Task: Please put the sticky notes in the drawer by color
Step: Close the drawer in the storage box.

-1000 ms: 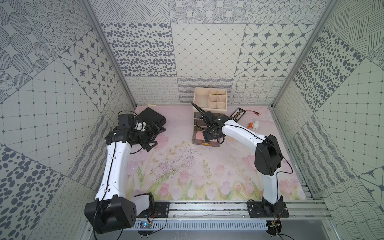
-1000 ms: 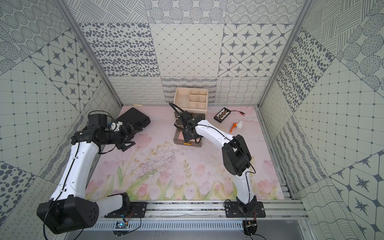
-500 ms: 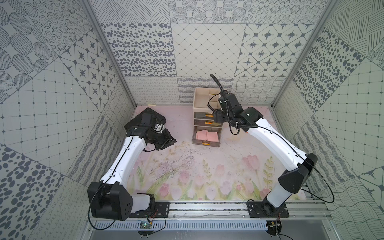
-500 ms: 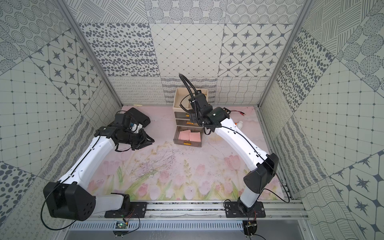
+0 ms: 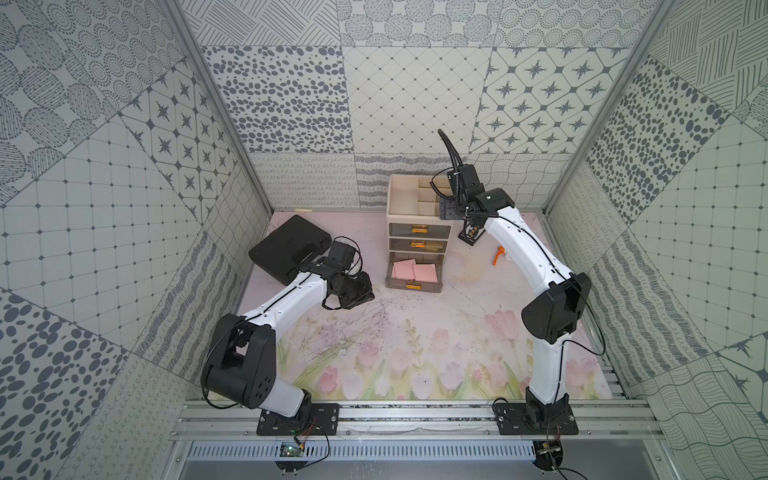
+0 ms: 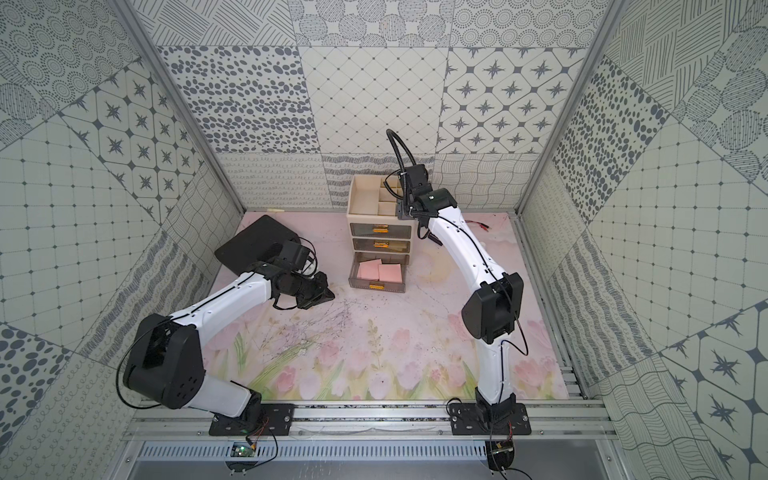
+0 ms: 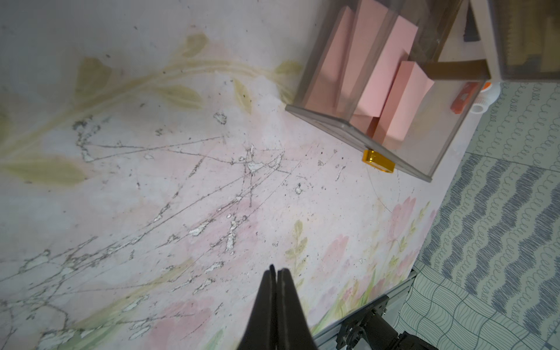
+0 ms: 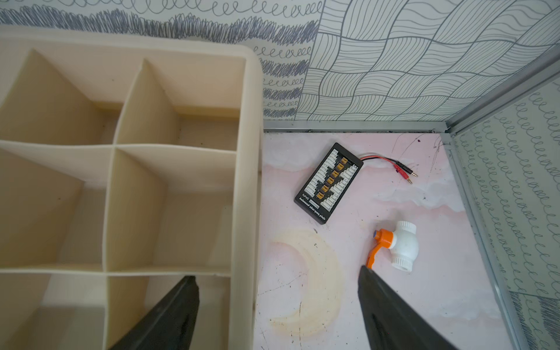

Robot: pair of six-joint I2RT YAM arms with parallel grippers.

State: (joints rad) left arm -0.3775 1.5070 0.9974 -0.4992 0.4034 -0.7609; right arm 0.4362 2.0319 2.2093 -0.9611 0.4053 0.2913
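The drawer chest (image 5: pixel 417 219) stands at the back in both top views, cream with three grey drawers. Its bottom drawer (image 5: pixel 395 285) is pulled out and holds pink sticky notes (image 5: pixel 415 272). The left wrist view shows these pink pads (image 7: pixel 391 97) leaning inside the open drawer (image 7: pixel 333 121). A yellowish shape (image 5: pixel 432 248) shows through the middle drawer's front. My left gripper (image 7: pixel 277 270) is shut on nothing above the floral mat, left of the open drawer. My right gripper (image 8: pixel 276 272) is open and straddles the right rim of the chest's divided top tray (image 8: pixel 248 151).
A flat black case (image 5: pixel 286 249) lies at the back left behind my left arm. Right of the chest lie a black connector board (image 8: pixel 328 183) with red and black leads (image 8: pixel 391 163) and a white valve with an orange handle (image 8: pixel 394 245).
My right gripper has lifted from the open bottom drawer to the chest's top right edge. My left gripper has swung from the black case toward the mat and shut.
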